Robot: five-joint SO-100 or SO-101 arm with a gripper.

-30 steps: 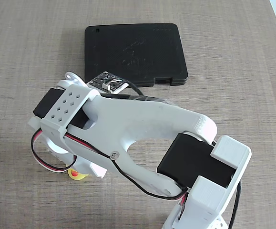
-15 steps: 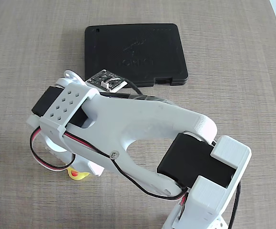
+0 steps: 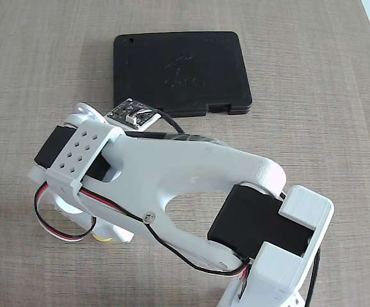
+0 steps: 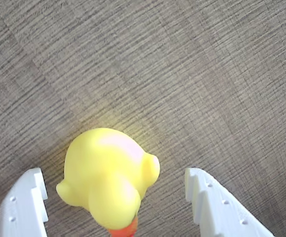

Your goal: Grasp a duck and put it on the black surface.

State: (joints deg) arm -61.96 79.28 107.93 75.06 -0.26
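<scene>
In the wrist view the yellow duck sits on the wood-grain table, its red-orange beak at the bottom edge. My gripper is open, its two white fingers standing on either side of the duck with gaps to it, not touching. In the fixed view only a sliver of the duck shows under the white arm, whose gripper end is at the lower left and hides the fingertips. The black surface, a flat black case with notches on its near edge, lies at the top centre, well apart from the duck.
The white arm with black motors spans the lower half of the fixed view, with red and black wires looping at the left. A small circuit board on the arm sits just in front of the black case's near edge.
</scene>
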